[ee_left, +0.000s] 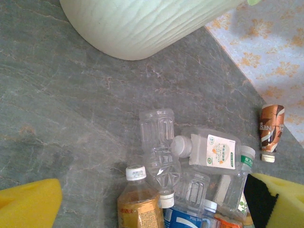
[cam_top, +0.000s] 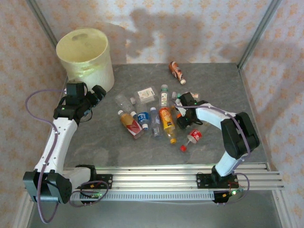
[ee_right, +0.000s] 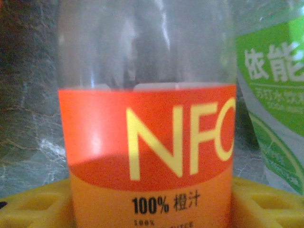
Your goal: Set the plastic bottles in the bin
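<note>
Clear plastic bottles [cam_top: 152, 121] lie mid-bench. Right gripper [ee_right: 152, 202] straddles the orange-labelled bottle [ee_right: 147, 142] for pickup; we cannot confirm clamping. Left gripper [ee_left: 154, 202] hangs spread beside the cream round bin [cam_top: 92, 71].

Grey table [cam_top: 109, 147] bearing bottles [cam_top: 166, 118], bin [cam_top: 95, 71]

The left arm rises along the left side of the top view. The left pincer [cam_top: 97, 95] holds its yellow fingers [ee_left: 28, 205] wide apart. The right arm bends near the right edge and reaches toward the centre. The right pincer [cam_top: 182, 119] points down, its grip unclear.
</note>
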You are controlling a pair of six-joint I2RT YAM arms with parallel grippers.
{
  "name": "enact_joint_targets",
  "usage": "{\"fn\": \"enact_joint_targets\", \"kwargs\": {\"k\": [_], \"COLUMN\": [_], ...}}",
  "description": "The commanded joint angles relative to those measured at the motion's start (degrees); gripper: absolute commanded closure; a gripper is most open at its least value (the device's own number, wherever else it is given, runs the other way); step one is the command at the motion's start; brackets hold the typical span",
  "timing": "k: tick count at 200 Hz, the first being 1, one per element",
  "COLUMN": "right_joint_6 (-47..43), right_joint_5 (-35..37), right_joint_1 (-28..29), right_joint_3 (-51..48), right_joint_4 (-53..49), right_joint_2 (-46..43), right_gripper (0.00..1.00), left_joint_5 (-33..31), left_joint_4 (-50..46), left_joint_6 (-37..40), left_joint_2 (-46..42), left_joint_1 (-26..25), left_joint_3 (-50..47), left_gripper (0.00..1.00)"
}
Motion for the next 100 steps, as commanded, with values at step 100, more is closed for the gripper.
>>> {"fn": "enact_joint_targets", "kwargs": {"k": [100], "right_joint_6": [1.9], "right_joint_5": [-5.5], "right_joint_1": [0.2], "right_joint_3": [1.4], "right_joint_4": [1.9], "right_joint_2": [-18.0], "right_gripper": [0.59], "left_joint_5": [11.4], "left_joint_4": [4.6], "left_joint_6": [-2.1], "left_joint_2": [4.4], "left_joint_1": [-0.9], "left_joint_3": [1.4], "left_gripper": [0.00]}}
